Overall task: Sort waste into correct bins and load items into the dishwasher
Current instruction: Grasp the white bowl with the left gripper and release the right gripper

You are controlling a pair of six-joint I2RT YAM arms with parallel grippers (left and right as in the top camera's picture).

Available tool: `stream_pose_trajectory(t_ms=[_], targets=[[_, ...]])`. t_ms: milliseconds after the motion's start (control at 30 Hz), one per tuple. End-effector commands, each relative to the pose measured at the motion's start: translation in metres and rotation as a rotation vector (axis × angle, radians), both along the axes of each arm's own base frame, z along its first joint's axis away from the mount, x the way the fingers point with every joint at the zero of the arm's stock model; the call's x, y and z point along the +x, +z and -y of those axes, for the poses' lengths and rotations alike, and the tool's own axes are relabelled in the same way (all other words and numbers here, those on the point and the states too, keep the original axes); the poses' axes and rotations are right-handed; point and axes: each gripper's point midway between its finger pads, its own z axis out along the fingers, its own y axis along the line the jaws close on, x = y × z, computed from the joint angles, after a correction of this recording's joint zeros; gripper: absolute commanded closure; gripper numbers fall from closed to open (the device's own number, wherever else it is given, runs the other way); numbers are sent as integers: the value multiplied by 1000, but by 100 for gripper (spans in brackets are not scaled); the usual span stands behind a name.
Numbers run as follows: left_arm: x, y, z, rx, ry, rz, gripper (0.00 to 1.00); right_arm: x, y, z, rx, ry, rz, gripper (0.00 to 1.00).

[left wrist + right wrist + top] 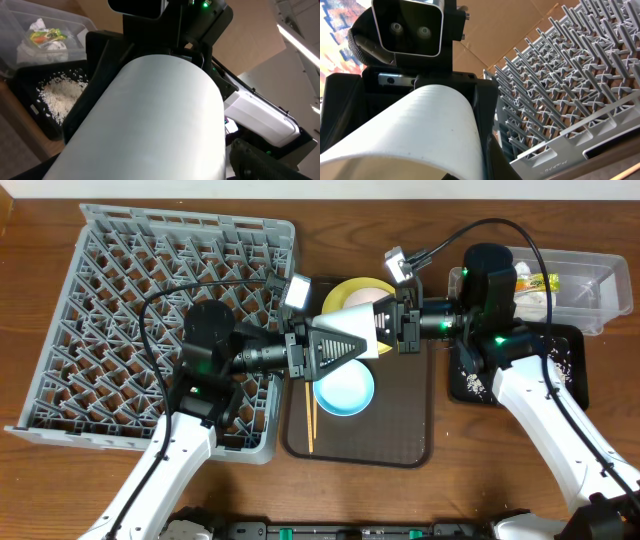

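Bright, even light falls from above. The overhead view is sharp, with soft shadows on the worktop (345,225). Both wrist views blur the close white cup (150,120); a bright strip (300,42) glares.

White vessel (420,135), perhaps cup, fills foreground; dish rack (560,90) right.

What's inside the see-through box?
A colorful snack wrapper and crumpled white tissue lie in the box. The right arm hides one end from above.
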Motion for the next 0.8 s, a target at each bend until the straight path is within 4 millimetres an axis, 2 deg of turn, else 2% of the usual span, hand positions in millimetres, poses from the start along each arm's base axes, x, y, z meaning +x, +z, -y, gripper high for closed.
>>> stream_pose_trajectory(t_ms=[0,133,233,300,367,467,767], targets=[[-3,12,2,-16,-6,62,14,-16,0,-15,0,61,-17,99],[-3,12,2,-15,-6,63,21,-17,-2,-15,-6,61,-36,99],[-1,12,1,-15,6,63,21,-18,-5,-14,-14,61,-61,99],[1,12,1,-14,16,78,20,-18,-6,-14,-16,61,-66,99],[2,12,1,-13,24,78,12,-18,-6,-14,-17,61,-69,99],[7,12,-2,-7,48,115,9,-18,-6,-13,-18,59,-73,99],[16,2,-9,33,84,153,10,-13,-5,-5,-9,48,-76,99]])
